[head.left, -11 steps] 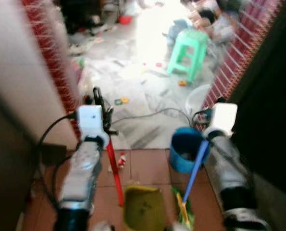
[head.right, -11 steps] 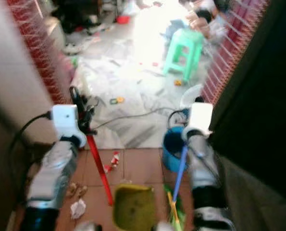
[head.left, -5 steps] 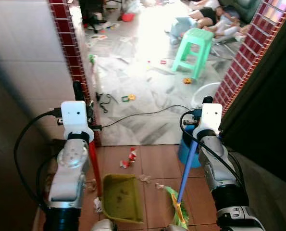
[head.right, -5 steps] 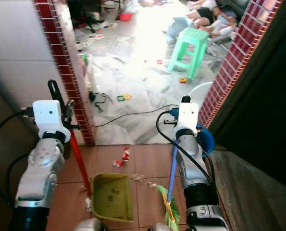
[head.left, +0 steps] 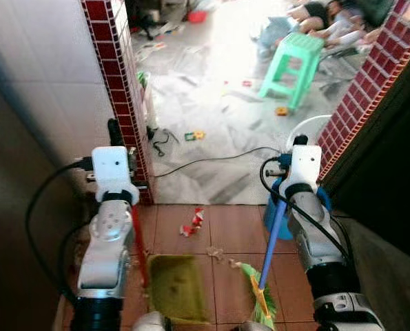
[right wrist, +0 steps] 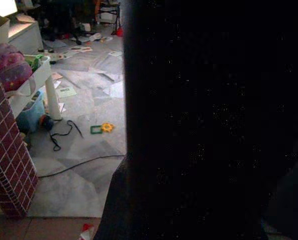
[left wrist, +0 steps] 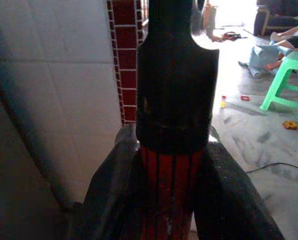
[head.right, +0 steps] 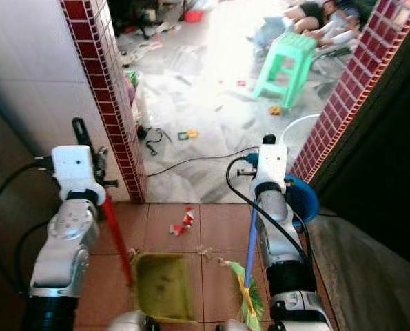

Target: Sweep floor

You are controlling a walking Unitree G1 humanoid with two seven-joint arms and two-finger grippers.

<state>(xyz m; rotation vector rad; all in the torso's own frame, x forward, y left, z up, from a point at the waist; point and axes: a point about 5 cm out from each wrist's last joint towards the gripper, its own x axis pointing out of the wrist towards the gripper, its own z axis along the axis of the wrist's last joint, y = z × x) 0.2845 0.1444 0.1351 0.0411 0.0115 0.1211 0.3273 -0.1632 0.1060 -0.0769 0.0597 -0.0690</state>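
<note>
Floor point(head.left: 225, 234) has red scraps point(head.left: 192, 222) near the brick pillar point(head.left: 122, 89), left gripper point(left wrist: 171, 150) clenched on dustpan handle point(head.left: 138, 241) w/ the pan point(head.left: 176, 288) down, right gripper point(head.left: 282, 200) grasping broom point(head.left: 268, 258), afaict.

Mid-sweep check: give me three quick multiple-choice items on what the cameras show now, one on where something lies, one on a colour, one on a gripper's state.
1. Where does the red scrap of litter lie?
A. inside the dustpan
B. on the brown tiles ahead of the dustpan
C. under the stool

2. What colour is the plastic stool?
A. green
B. red
C. blue

3. What is the left gripper doing?
A. hanging open
B. shut on the red dustpan handle
C. holding a cable

Answers: 1 B, it sits on bare tile beyond the dustpan; 2 A, mint green legs and seat; 3 B, its fingers clamp the red dustpan handle.
</note>
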